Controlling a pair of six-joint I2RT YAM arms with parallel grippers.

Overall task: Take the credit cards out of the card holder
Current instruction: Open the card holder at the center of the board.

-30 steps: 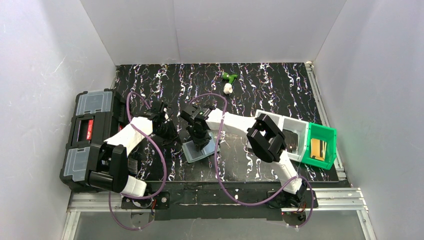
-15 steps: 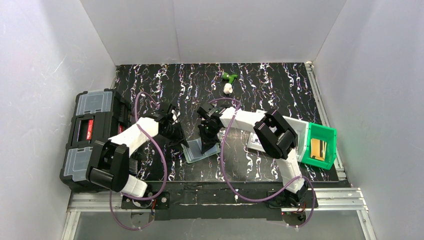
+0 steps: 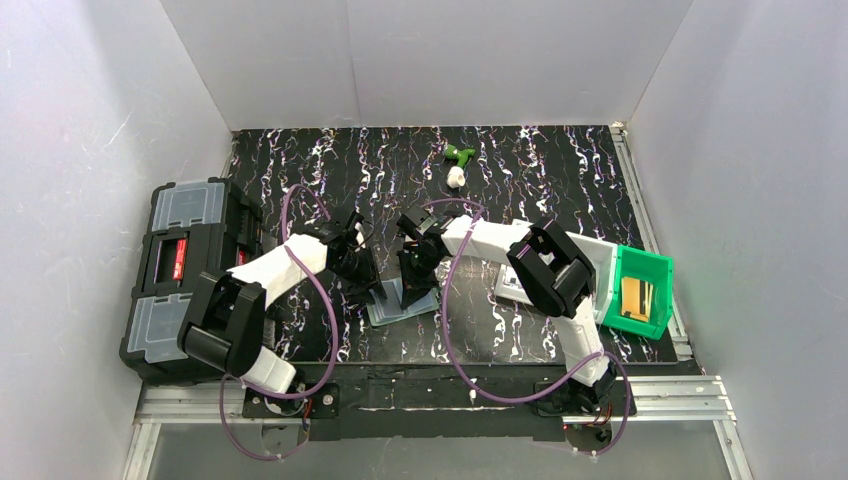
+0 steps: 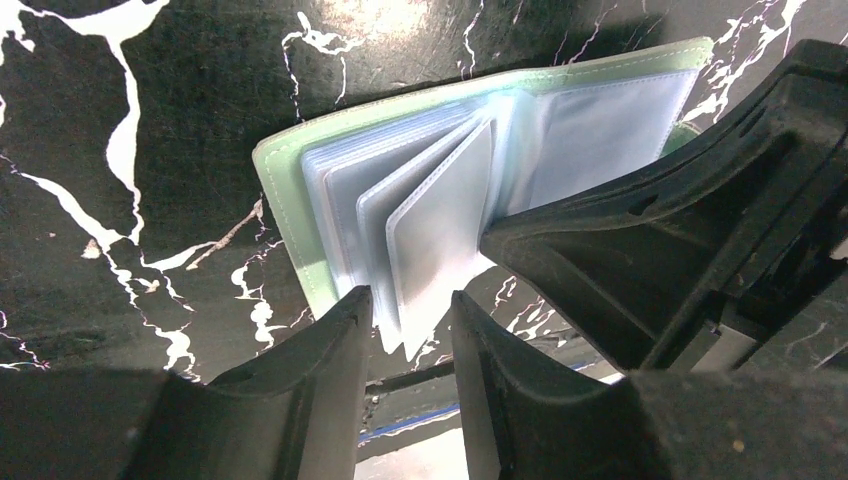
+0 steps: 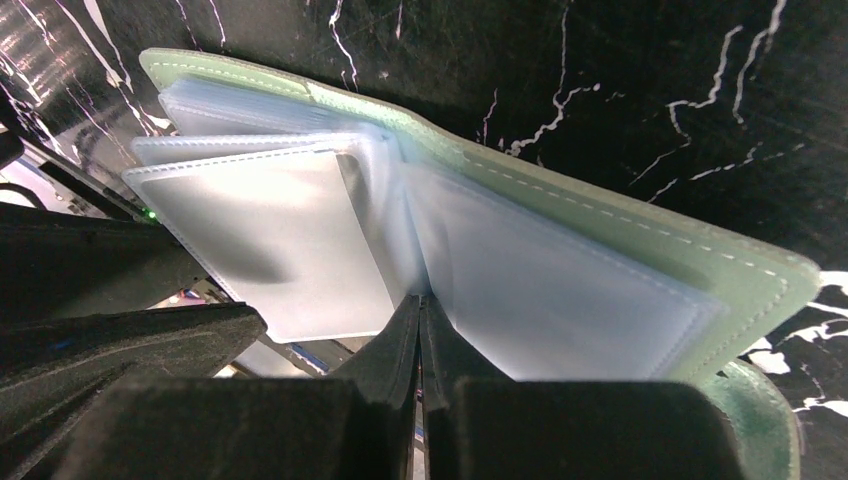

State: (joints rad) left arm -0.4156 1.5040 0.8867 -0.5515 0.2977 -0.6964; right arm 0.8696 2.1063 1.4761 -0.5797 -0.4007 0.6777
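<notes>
Right gripper was clamped shut, tips at the card holder's fold. Left gripper straddled its clear sleeves; couldn't tell if it pinched them.

1. Setting: a robot test cell of a laboratory kind.
2. Enclosure: plain white panel walls close three sides of the work surface.
3. Work surface: a black table with white marbling, edged with a bare aluminium rail frame.
4. Equipment: a left arm and a right arm, white and black, mounted side by side on the near frame, with purple cables looped along them.
5. Storage: a black toolbox at the left edge and a green bin at the right edge.
</notes>
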